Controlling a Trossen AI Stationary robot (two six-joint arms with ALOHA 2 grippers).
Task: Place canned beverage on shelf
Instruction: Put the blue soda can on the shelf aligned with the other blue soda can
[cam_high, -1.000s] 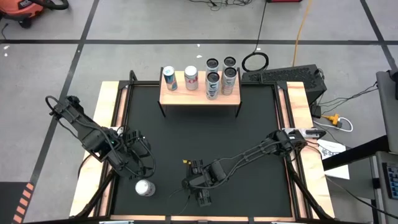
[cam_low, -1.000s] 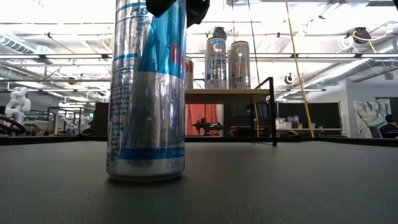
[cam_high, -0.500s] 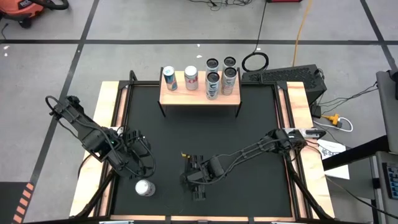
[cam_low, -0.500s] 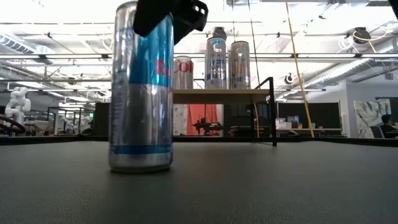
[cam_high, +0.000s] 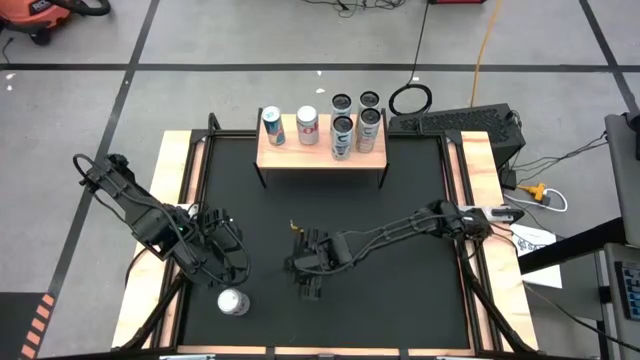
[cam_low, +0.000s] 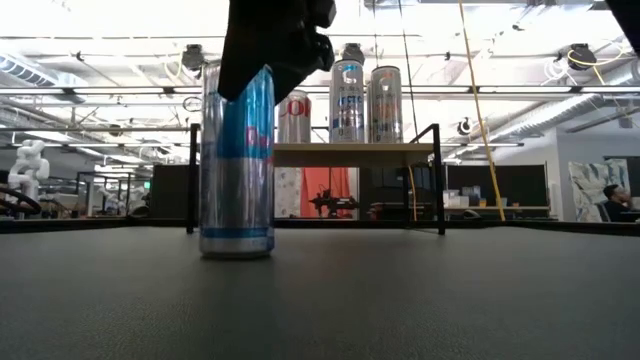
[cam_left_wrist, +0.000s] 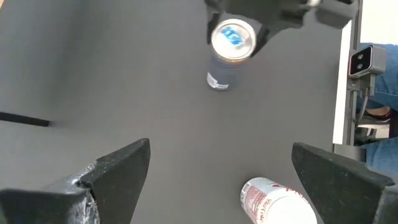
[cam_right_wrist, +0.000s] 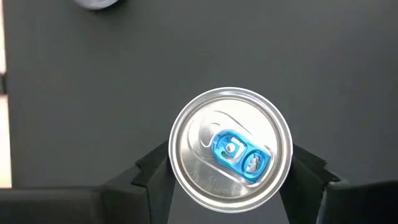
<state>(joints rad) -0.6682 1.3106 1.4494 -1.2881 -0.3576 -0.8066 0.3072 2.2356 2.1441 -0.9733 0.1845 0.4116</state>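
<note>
The right gripper (cam_high: 305, 268), closed on the top of the blue-and-silver can (cam_low: 236, 160), now sits higher in the high view's lower centre than a second ago, and a little farther left. In the low view the can looks smaller and farther off than before, still at about the same place across in the left half of the frame and standing upright with its base on or just at the mat (cam_low: 400, 290). The can on the shelf (cam_low: 355, 153) that it hid a second ago now shows beside it.
</note>
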